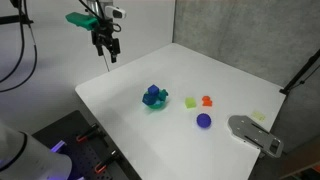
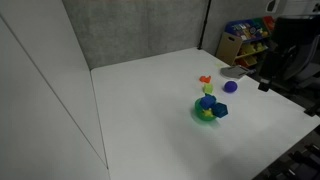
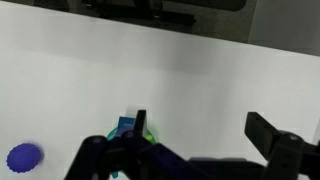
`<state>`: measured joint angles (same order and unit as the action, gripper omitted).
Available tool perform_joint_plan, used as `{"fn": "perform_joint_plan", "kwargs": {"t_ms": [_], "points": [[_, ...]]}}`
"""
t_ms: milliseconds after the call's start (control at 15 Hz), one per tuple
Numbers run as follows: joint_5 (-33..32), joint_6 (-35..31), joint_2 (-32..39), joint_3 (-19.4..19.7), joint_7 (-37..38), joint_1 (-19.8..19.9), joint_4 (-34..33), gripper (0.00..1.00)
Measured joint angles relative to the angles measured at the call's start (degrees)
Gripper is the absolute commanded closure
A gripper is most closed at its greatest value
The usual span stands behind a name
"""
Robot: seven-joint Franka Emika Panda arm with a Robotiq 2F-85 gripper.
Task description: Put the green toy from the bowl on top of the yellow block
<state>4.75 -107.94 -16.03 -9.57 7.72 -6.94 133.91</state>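
The gripper (image 1: 108, 58) is showing black, blocky fingers (image 3: 262, 130); above the gripper, a green part (image 1: 80, 18) and white wrist (image 1: 113, 13) are showing.

No legible text or labels.

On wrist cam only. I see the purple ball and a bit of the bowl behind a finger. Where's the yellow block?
Observer: In an exterior view the yellow block sits on the table beside the bowl, apart from it, between the bowl and an orange piece.
Operator: Anything else in the bowl besides the green toy?
Observer: Two blue toys fill most of it. The green toy is too small to pick out from out here.
Operator: Gripper height?
Observer: The gripper hangs high above the table, clear of every item.
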Motion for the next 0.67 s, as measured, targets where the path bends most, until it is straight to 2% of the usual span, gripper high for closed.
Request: {"fn": "perform_joint_plan", "kwargs": {"t_ms": [667], "points": [[-0.06, -0.82, 0.66, -0.04, 0.02, 0.00, -0.51, 0.00]]}}
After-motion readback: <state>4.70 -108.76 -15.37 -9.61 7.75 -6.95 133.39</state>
